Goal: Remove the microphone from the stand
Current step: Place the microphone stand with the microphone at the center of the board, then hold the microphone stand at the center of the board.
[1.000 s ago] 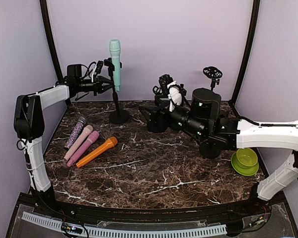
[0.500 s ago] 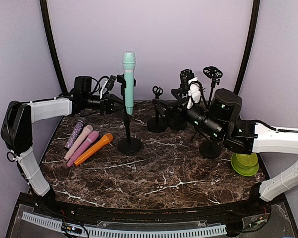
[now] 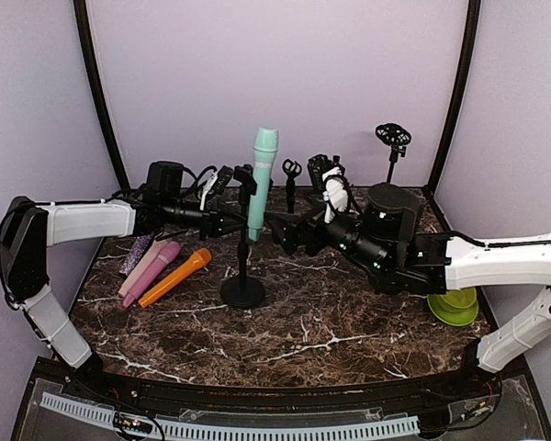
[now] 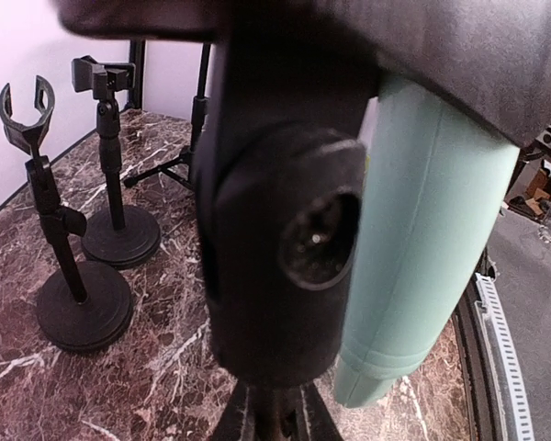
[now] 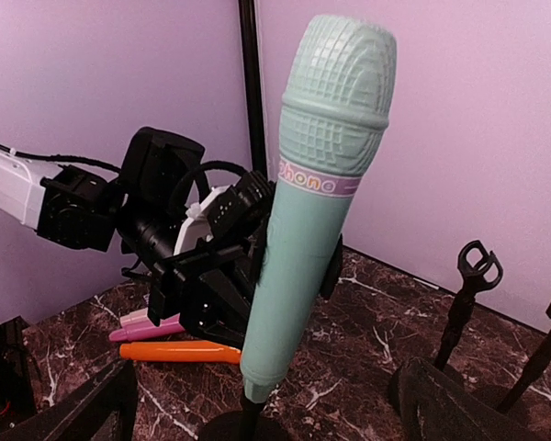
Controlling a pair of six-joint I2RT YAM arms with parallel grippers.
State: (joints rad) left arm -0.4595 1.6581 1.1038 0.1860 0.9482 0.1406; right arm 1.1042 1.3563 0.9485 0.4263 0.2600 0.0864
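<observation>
top view: mint-green microphone (image 3: 263, 179) upright in a microphone stand (image 3: 243, 292) on the counter (image 3: 331, 322); left gripper (image 3: 231, 220) has its fingers closed on the stand's pole; right gripper (image 3: 289, 234) is near, on the opposite side. left wrist view: clip (image 4: 285, 248) and microphone body fill the frame. right wrist view: right fingers (image 5: 83, 409) spread open, apart from the microphone.

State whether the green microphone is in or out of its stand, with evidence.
In. The microphone stands upright, head up, its body gripped by the clip atop the stand.
</observation>
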